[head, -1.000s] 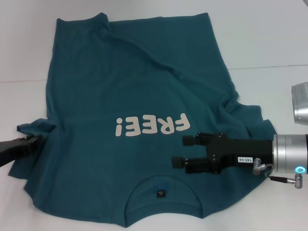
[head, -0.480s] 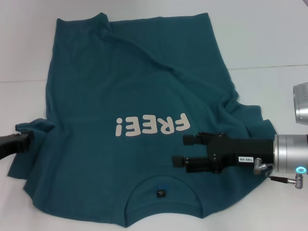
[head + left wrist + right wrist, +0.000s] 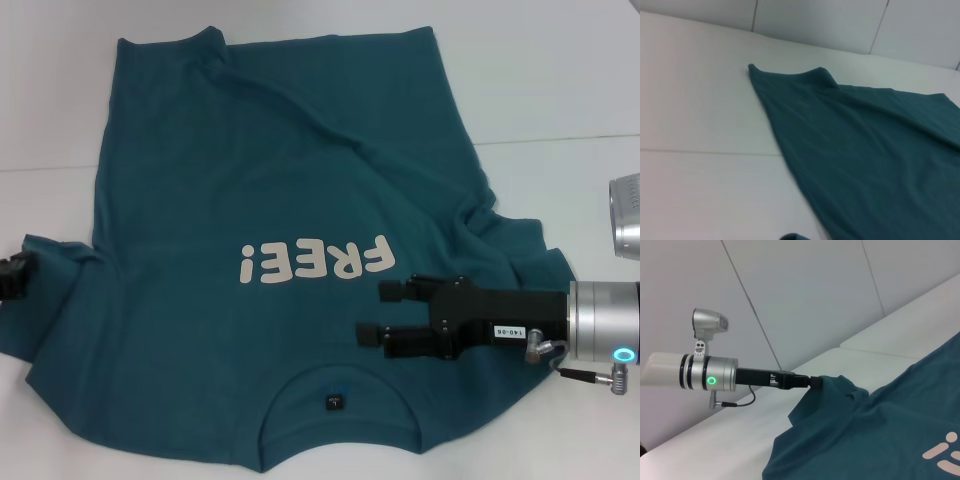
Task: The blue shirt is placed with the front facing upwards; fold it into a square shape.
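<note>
Head view shows the blue shirt [image 3: 270, 270] spread front-up on the white table [image 3: 560, 80], collar nearest the robot and hem at the far side. The left gripper [image 3: 14, 277], seen better in the right wrist view, is pinched closed on the left sleeve at the table's left edge. The right gripper [image 3: 383, 314] hovers over the chest right of the collar, fingers apart, holding nothing. Judged step: spreading the sleeves before folding; next, the right sleeve needs grasping.

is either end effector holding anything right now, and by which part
The left end effector pinches the blue shirt by the edge of its sleeve. The right end effector is open above the shirt, holding nothing.
</note>
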### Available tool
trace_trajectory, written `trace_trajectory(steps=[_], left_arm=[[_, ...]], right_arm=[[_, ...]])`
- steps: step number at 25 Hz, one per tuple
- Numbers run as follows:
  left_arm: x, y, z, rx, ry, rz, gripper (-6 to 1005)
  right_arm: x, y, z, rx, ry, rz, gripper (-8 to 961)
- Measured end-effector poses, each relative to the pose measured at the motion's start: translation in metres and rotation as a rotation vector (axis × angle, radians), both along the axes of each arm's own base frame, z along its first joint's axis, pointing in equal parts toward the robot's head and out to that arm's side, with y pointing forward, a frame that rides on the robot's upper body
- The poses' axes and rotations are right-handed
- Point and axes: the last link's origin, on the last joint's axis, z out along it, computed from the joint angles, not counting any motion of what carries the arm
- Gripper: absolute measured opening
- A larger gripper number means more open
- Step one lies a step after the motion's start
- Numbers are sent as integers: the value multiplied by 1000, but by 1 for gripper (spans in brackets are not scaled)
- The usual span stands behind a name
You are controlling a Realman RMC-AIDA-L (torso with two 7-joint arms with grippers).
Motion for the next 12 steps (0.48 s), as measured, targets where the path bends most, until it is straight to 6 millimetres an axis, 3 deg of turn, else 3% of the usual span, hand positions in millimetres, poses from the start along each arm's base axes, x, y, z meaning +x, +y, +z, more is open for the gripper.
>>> trace_trajectory(steps=[12], left_arm=[[-5,6,12,29,78,21,3]], right_arm=[[0,-1,-3,-9,8,-6,917]])
